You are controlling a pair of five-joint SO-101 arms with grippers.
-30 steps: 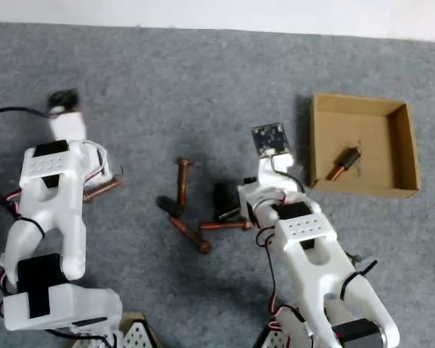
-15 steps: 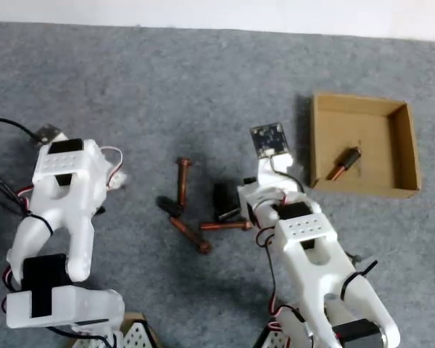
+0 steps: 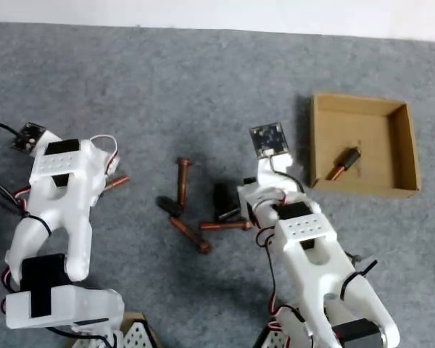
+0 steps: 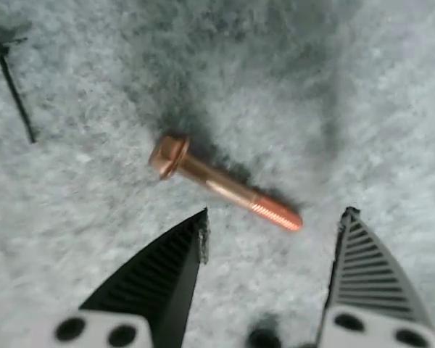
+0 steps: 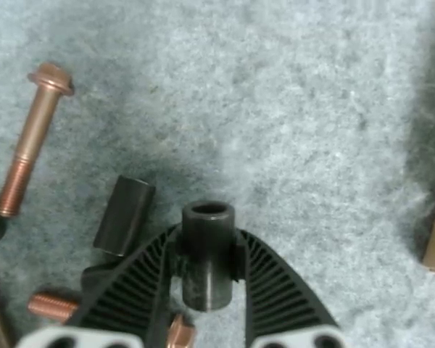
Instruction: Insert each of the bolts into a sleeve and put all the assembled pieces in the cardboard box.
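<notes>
Lone bolt [image 4: 225, 185], far left: it lies flat on the grey tabletop [image 4: 94, 239], and the left wrist view gives it whole, from head to thread. The left end effector [image 4: 276, 212] hangs over it with both fingers spread wide and nothing gripped. The threaded end lies about level with the fingertips and touches neither. In the high view the left arm [image 3: 54, 210] covers the lone bolt [image 3: 117, 182] except for one end, which pokes out toward the centre.

Centre: three bolts lie close together, a straight bolt [image 3: 182, 181], a slanted bolt [image 3: 188, 233] and a crosswise bolt [image 3: 225, 226]. A loose sleeve [image 3: 169, 206] lies where the first two nearly meet.

Right of centre: in the high view the tip of the right arm [image 3: 312, 246] is mostly hidden by the arm itself. The right wrist view resolves it. The right end effector [image 5: 208, 239] is closed on a held sleeve [image 5: 209, 217], gripped by its sides, with its open end showing past the fingertips. A second sleeve [image 5: 125, 216] lies just beside it on the tabletop.

Far right: the cardboard box [image 3: 359, 105] stands well apart from the loose parts, with one assembled piece [image 3: 344, 164] lying slanted on its floor.
</notes>
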